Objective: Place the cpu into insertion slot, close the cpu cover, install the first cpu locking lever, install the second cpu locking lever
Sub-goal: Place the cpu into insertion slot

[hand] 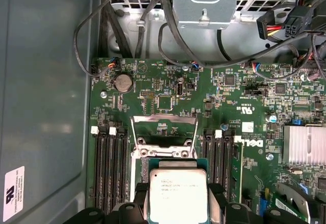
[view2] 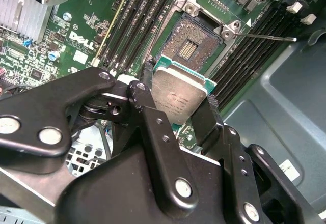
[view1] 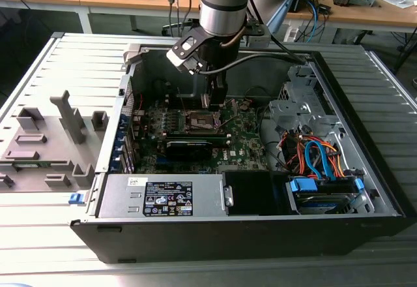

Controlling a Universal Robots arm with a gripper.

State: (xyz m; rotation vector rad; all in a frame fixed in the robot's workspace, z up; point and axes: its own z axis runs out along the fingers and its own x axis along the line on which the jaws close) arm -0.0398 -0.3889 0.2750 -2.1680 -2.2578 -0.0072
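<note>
Second wrist view has the gripper (view2: pixel 179 95) clamped on the cpu (view2: pixel 178 101), its fingers (view2: pixel 210 113) pinching two opposite edges. The chip hangs close above the slot (view2: pixel 195 45), not touching it. At the slot's edge the cover (hand: pixel 164 127) stands raised in the first wrist view. I judge the cpu light, stiff and fragile, so the edges are the right hold, never the contact face.

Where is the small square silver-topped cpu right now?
In the second wrist view, the cpu is clamped in the black gripper, just short of the open brownish-gold insertion slot.
</note>
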